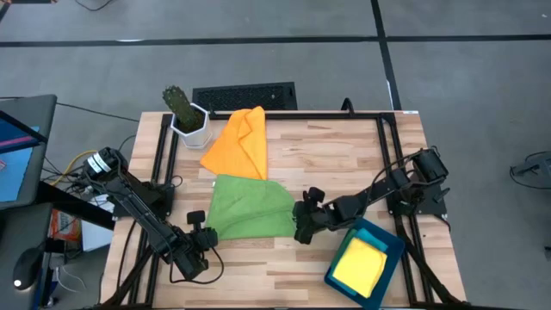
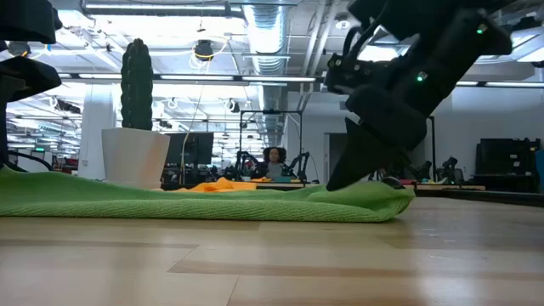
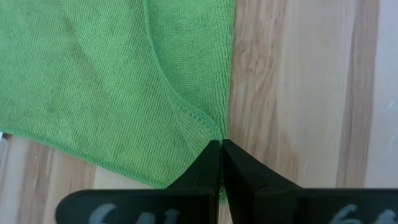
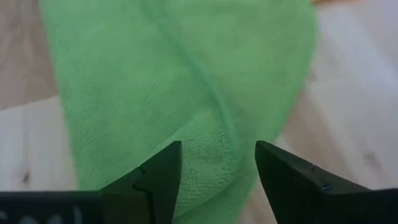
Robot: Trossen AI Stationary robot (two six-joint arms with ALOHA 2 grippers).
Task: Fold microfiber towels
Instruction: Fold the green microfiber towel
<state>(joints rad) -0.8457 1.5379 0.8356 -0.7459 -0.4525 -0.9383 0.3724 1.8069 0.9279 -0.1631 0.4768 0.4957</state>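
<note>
The green towel [image 1: 250,208] lies flat on the bench [image 1: 344,155] between my two grippers, its long axis running from one to the other. My left gripper [image 1: 207,238] has its fingers pressed together on the near-left corner. My right gripper [image 1: 303,226] has its fingers spread, straddling the opposite edge, touching cloth but not yet pinching

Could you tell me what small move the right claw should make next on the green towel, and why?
Probably close the right claw: its jaws stand open astride the green towel edge, while the left claw is already shut on the opposite corner.
</note>
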